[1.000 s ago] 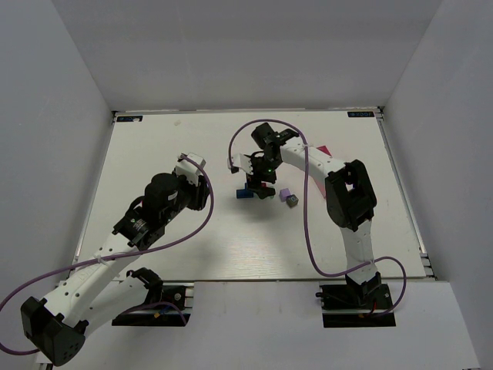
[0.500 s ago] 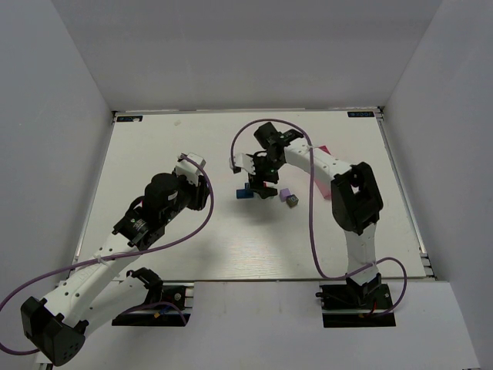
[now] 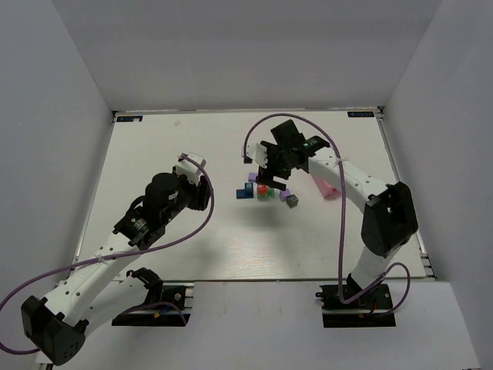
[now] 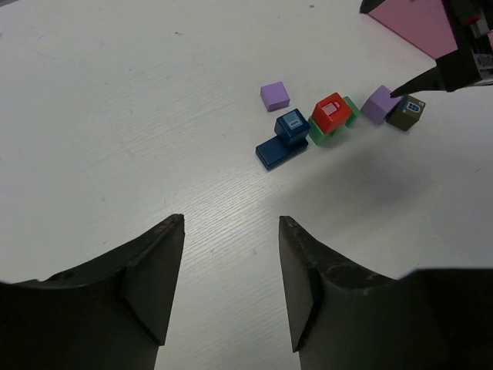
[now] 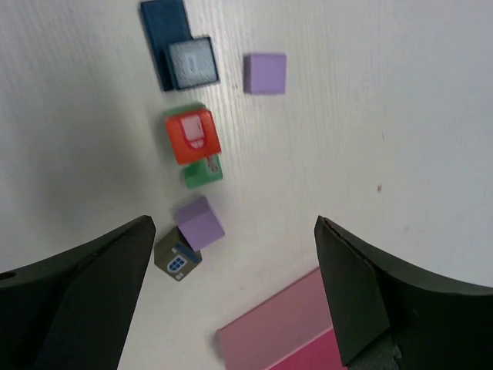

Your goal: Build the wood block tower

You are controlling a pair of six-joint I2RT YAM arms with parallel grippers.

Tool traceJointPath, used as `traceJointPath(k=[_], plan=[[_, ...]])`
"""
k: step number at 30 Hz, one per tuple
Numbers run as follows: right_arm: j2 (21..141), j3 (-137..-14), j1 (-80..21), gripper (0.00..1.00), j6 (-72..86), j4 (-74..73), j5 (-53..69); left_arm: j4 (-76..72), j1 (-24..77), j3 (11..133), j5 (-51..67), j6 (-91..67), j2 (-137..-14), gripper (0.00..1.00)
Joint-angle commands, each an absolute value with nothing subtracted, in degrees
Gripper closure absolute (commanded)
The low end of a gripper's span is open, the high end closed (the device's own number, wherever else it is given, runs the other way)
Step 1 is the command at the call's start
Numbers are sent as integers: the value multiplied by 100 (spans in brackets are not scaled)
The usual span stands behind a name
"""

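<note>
Wood block tower [image 4: 327, 117], shown unbuilt as a loose cluster of small painted blocks on the white table [image 4: 115, 116]. The cluster lies in the upper right of the left wrist view and just above the centre of the top view. At its middle, a red-orange block [image 4: 332, 108] is stacked on a green block [image 4: 316, 136]. To the left of that pair, a blue cube [image 4: 292, 125] is seated on one end of a flat dark blue block [image 4: 269, 155]. One purple block [image 4: 274, 95] lies alone on the table toward the upper left of the cluster. A second purple block [image 4: 379, 103] is set just beside a dark grey block [image 4: 406, 112] at the right end; whether the two touch cannot be told. A pink block [image 5: 285, 327] is seen at the lower edge of the right wrist view, near the cluster but apart from it.

The right gripper [image 5: 231, 231] is held above the blocks, its jaws spread wide with nothing between them. The left gripper [image 4: 231, 225] is held low in its own view, well apart from the cluster, its jaws likewise parted and empty.
</note>
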State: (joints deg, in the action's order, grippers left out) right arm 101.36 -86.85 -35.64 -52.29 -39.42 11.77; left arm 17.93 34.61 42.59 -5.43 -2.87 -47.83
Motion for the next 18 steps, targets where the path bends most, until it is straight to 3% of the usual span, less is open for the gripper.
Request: traceJointPath(k=[1, 4, 7, 8, 9, 14, 18], plan=[[9458, -8122, -3314, 10, -4065, -2562, 457, 1671, 3437, 4228, -642, -316, -4947, 37], [9220, -7919, -3103, 10, -3394, -2609, 649, 1940, 3384, 4586, -694, -553, -5603, 36], [9000, -7831, -2901, 48, -2805, -2646, 896, 2397, 3453, 5342, -967, -878, -6334, 41], [8887, -7709, -2831, 68, -2725, -2654, 957, 2399, 3532, 5683, -1045, -879, -6581, 41], [8799, -7621, -2760, 99, -2437, -2628, 1010, 2469, 3533, 6017, -1159, -1027, -7035, 41], [8420, -7322, -2514, 100, -1820, -2584, 1318, 2601, 3586, 7003, -861, -1476, -8435, 41], [8087, -6927, -2277, 100, -1478, -2435, 1634, 2891, 3700, 7838, -932, -1897, -9499, 49]])
